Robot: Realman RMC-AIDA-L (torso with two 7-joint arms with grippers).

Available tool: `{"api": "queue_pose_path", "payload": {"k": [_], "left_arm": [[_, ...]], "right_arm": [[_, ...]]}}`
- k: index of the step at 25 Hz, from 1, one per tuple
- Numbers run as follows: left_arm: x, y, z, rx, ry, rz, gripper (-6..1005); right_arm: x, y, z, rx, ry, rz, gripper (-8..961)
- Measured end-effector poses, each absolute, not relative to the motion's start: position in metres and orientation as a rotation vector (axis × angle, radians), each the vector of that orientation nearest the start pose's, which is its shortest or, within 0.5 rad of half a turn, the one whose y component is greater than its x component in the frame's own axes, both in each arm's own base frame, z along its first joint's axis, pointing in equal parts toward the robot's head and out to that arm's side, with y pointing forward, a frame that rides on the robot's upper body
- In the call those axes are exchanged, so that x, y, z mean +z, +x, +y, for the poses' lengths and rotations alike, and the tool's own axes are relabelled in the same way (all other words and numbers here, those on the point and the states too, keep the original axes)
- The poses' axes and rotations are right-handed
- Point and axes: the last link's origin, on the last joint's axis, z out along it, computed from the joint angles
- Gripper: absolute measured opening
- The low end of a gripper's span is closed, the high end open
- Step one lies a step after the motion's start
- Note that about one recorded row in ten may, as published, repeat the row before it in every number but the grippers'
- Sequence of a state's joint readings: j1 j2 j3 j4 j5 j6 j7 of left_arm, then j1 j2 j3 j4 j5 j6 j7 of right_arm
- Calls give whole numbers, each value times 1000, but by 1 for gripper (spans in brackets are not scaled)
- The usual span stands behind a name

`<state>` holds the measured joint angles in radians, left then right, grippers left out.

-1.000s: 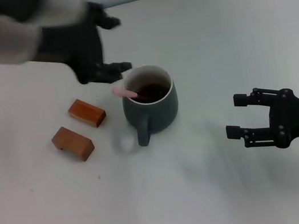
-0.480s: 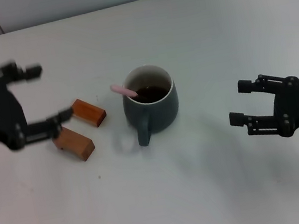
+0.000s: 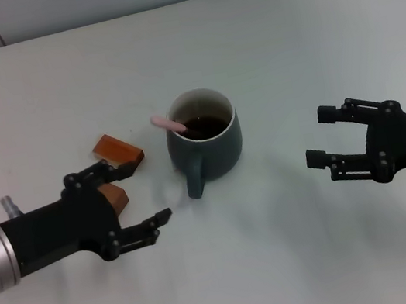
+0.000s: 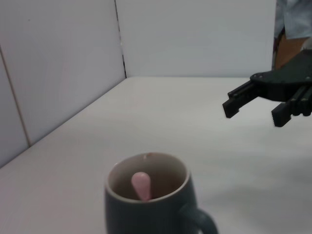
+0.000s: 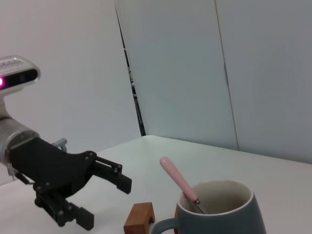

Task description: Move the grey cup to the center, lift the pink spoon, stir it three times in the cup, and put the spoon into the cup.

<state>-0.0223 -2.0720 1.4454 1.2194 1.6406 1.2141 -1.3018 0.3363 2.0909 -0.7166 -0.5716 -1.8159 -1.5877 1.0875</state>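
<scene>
Both arms are hanging low over the table, one on each side, pointing inward at each other. Left gripper (image 3: 132, 204) comes in from the lower left on a silver-cuffed forearm, fingers spread wide apart with nothing between them. Right gripper (image 3: 322, 136) sits out on the right side, roughly level, its two black fingers also parted and holding nothing. Neither one is touching anything, as far as I can see.
</scene>
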Motion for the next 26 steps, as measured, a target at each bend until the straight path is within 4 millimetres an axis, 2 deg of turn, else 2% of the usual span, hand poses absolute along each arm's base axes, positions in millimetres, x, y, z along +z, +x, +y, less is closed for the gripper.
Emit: {"api": "queue_pose_path", "payload": {"k": [7, 26], "left_arm": [[-16, -260, 263, -567, -2663, -274, 829], [-18, -264, 260, -594, -2667, -308, 829]], "right_arm": [[-8, 302, 274, 837, -2575, 529, 819], [-9, 303, 271, 841, -2578, 536, 819]]}}
